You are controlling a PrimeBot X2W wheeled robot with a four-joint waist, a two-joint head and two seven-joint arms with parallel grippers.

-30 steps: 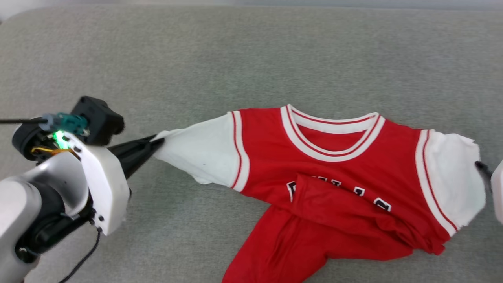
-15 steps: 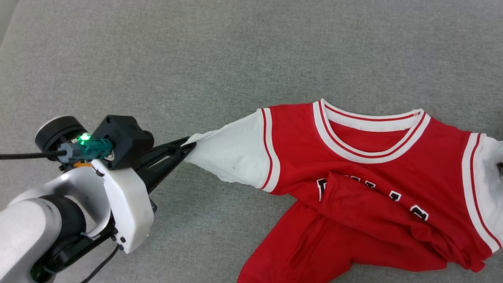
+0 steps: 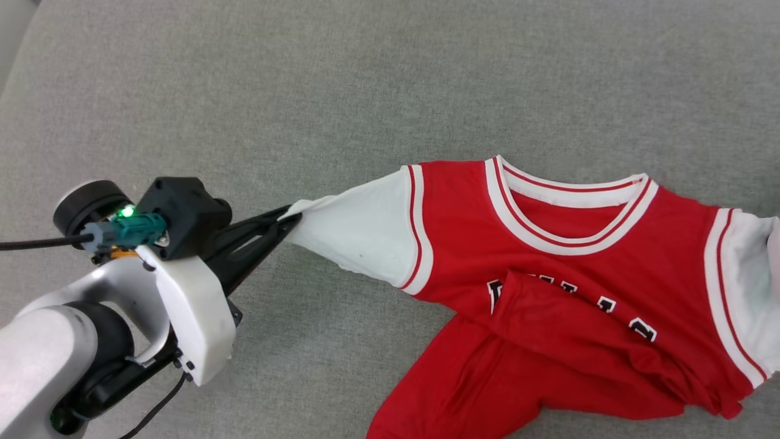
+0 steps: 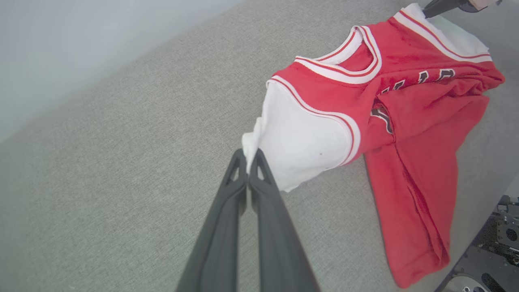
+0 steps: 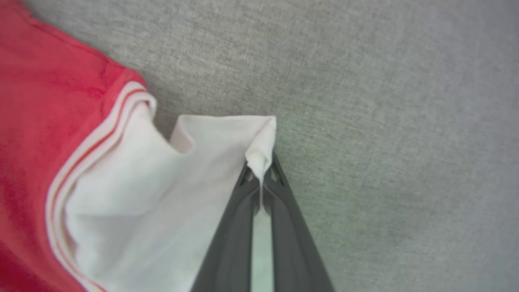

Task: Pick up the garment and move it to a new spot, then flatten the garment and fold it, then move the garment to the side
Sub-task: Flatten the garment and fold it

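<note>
Red basketball jersey (image 3: 567, 268), laid front up on a grey fabric surface (image 3: 365, 91); its lower part is bunched and folded up over the black lettering. The left gripper (image 3: 291, 221) is closed on the edge of the left-hand sleeve panel (image 3: 365, 225), which is drawn taut. The right gripper (image 5: 261, 172) is closed on a pinch of the right-hand sleeve panel (image 5: 162, 190).

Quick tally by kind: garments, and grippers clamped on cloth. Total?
Garments: 1, the red jersey
Grippers shut on its white sleeves: 2, the left gripper and the right gripper
Total: 3
</note>
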